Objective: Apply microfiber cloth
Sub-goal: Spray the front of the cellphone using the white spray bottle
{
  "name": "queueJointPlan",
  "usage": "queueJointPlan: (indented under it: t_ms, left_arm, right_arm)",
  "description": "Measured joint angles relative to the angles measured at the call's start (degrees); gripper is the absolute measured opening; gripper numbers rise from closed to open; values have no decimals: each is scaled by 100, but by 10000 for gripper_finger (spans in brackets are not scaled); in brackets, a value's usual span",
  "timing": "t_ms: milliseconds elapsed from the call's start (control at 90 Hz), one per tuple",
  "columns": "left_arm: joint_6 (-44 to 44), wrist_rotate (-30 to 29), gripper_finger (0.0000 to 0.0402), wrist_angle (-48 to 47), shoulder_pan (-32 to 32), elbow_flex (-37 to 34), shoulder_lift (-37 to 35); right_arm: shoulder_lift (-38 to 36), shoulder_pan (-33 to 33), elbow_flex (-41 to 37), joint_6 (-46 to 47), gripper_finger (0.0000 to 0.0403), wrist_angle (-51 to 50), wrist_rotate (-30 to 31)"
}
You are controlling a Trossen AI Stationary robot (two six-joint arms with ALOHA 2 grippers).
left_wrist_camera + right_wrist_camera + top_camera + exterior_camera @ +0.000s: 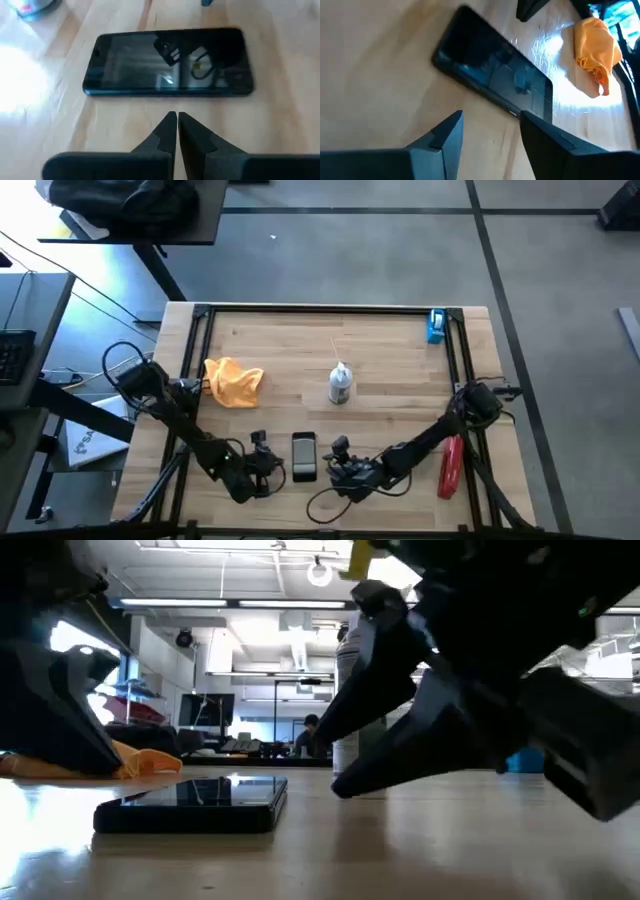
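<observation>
From above, one wooden table [300,350] carries one microfiber cloth [234,381], crumpled in a heap on the left part of the top, well apart from the one black phone [304,456] that lies flat near the front edge. One white spray bottle [340,384] stands upright near the middle, one blue object [436,326] sits by the far right corner, and one red tool [451,466] lies along the right edge. Two arms reach in: the left gripper [268,464] is just left of the phone, the right gripper [338,467] just right of it, neither touching the cloth.

At table height, the phone [192,803] lies flat in the foreground, the cloth [130,762] shows as an orange heap behind it to the left, and the bottle [348,710] is partly hidden behind a dark gripper. One person sits far back in the room.

From the left wrist, the left gripper [176,131] has its two fingers pressed together with nothing between them, tips pointing at the long side of the phone [167,62] and stopping just short of it.

From the right wrist, the right gripper [490,132] has its two fingers spread apart and empty, just beside the phone [492,75]; the cloth [594,47] lies beyond the phone, clear of it.
</observation>
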Motion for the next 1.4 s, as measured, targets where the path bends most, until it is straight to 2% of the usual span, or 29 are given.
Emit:
queueJointPlan:
  t_ms: [222,400,533,656,811,956,1044,1133,1244,1400]
  left_arm:
    - [2648,-147,59,1030,47,31,488]
    - [4620,-319,125,1093,99,35,481]
    - [5690,5,158,1132,228,43,473]
    - [6533,220,169,1121,303,48,451]
    - [6479,-67,170,657,228,164,331]
    - [5805,-155,170,-1130,64,576,199]
    - [5401,4,170,-1660,20,660,162]
    - [5516,-14,170,-1510,30,557,203]
    - [6149,-121,170,-885,94,395,256]
    - [6988,326,170,-101,298,194,274]
  right_arm:
    - [-1,-242,0,-93,167,-57,-551]
    - [-1,-283,0,2,167,-61,-613]
    - [-6,-443,0,123,167,-46,-915]
    - [-12,-501,0,124,167,-44,-1030]
    - [-12,-501,0,156,167,-48,-1034]
    - [-12,-514,0,65,167,42,-1087]
    - [33,-560,0,-166,167,306,-1292]
    - [125,-619,0,-360,167,500,-1458]
    - [207,-687,3,-389,167,632,-1571]
    - [245,-773,2,-322,167,963,-1624]
